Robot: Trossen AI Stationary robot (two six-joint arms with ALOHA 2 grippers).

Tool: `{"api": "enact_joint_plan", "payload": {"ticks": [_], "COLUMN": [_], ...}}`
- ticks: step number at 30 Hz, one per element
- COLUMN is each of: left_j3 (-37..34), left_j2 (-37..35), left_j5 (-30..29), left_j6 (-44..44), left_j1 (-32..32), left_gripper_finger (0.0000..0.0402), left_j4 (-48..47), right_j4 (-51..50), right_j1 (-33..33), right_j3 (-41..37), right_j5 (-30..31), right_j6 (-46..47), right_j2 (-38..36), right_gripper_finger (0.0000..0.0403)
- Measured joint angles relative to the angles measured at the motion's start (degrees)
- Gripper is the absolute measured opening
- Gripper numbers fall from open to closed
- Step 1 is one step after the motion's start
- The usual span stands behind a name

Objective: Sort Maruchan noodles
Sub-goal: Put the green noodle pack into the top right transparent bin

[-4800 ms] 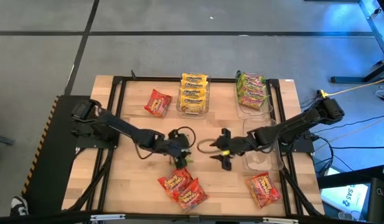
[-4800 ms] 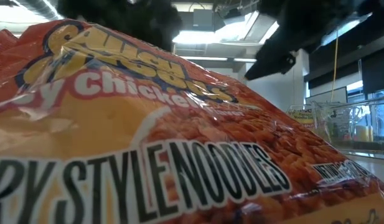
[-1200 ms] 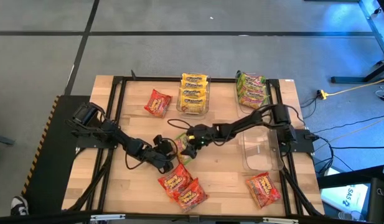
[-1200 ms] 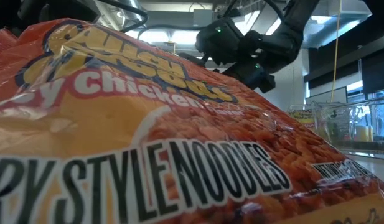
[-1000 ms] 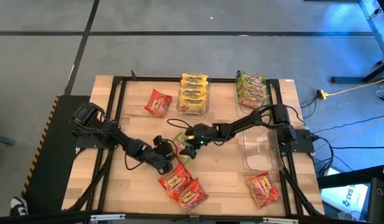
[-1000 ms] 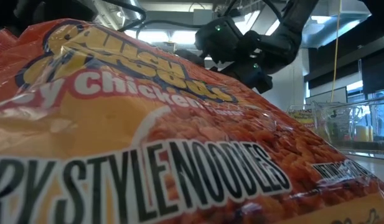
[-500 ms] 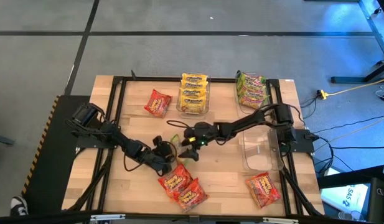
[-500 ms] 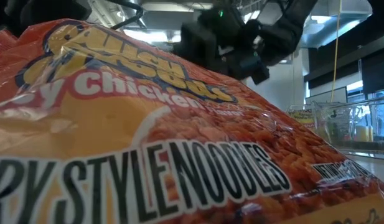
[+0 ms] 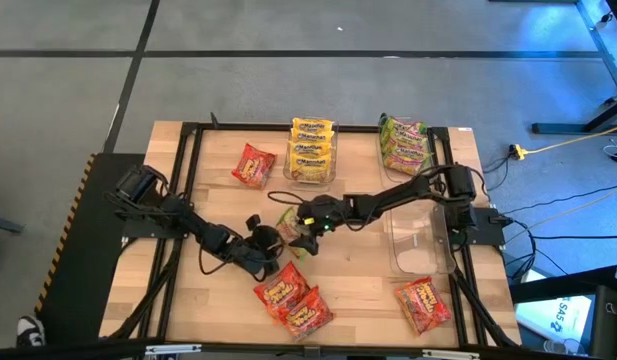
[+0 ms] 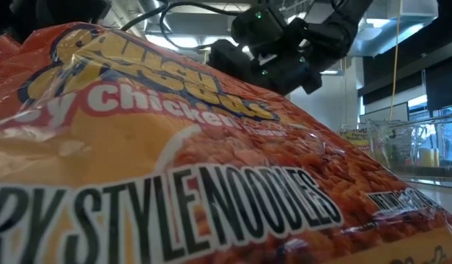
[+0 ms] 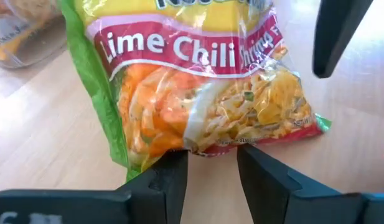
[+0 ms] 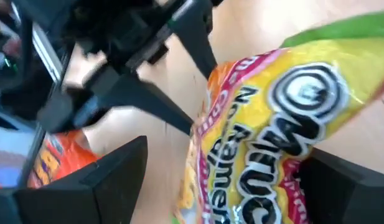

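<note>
I find my right gripper (image 9: 300, 229) open around the lime chili packet (image 11: 198, 81), lifted at mid-table, label visible. My left gripper (image 11: 210, 163) sits just beside it with fingers parted around the packet's lower edge (contact uncertain). Red-orange packets (image 9: 293, 298) lie near the front edge.

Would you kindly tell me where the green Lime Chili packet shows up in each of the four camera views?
High view: the Lime Chili packet is mid-table, between both grippers.
Low view: not visible; a red-orange packet fills the picture.
Left wrist view: the packet fills the centre, just past the left gripper.
Right wrist view: the packet lies between the right gripper's fingers.
Shared landmark: the bare wooden table.
</note>
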Motion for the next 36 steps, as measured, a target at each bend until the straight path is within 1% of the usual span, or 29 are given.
{"api": "enact_joint_plan", "payload": {"ticks": [2, 6, 9, 11, 14, 19, 21, 23, 25, 28, 32, 36], "left_j3": [0.0, 0.0, 0.0, 0.0, 0.0, 0.0, 0.0, 0.0, 0.0, 0.0, 0.0, 0.0], "left_j2": [0.0, 0.0, 0.0, 0.0, 0.0, 0.0, 0.0, -0.1, -1.2, -4.0, -8.6, -11.3], "left_j5": [-0.4, -0.5, -0.5, -0.3, 0.3, 0.7, 0.7, 1.3, 2.3, 4.6, 6.2, 6.3], "left_j6": [0.0, 0.1, 0.1, 0.3, 1.4, 1.4, 1.4, 1.4, 1.3, 0.8, -0.1, -0.1], "left_j1": [0.0, 0.0, 0.0, -0.1, -0.1, -0.1, -0.3, -0.3, -0.5, -1.0, -2.3, -3.4], "left_gripper_finger": [0.0134, 0.0134, 0.0133, 0.0134, 0.0134, 0.0134, 0.0134, 0.0134, 0.0134, 0.0134, 0.0134, 0.0134], "left_j4": [0.0, 0.4, 0.3, 0.2, 0.5, 0.4, 0.3, 0.1, -1.3, -4.2, -6.8, -7.6], "right_j4": [-0.4, -5.4, -5.2, -4.7, -3.7, -2.3, -2.1, -2.3, -3.2, -6.9, -15.1, -26.0], "right_j1": [0.2, 0.5, 0.4, 0.3, 0.4, 0.3, 0.3, 0.3, 0.3, 0.4, 0.4, 0.4], "right_j3": [0.4, 0.9, 0.9, 1.3, 1.6, 1.6, 1.6, 1.7, 1.7, 1.6, 1.6, 1.6], "right_j5": [0.5, 5.7, 5.5, 4.4, 1.7, 1.2, 1.1, 0.9, 1.0, 1.5, 5.5, 11.0], "right_j6": [2.6, 4.3, 4.4, 4.3, 3.7, 0.1, -0.8, -2.3, -4.3, -7.5, -12.8, -18.2], "right_j2": [0.0, 0.3, 1.2, 2.0, 2.8, 2.6, 2.5, 2.5, 1.9, -0.4, -6.0, -12.8], "right_gripper_finger": [0.0335, 0.0335, 0.0321, 0.0298, 0.0248, 0.0162, 0.0138, 0.0122, 0.0115, 0.0118, 0.0125, 0.0119]}}
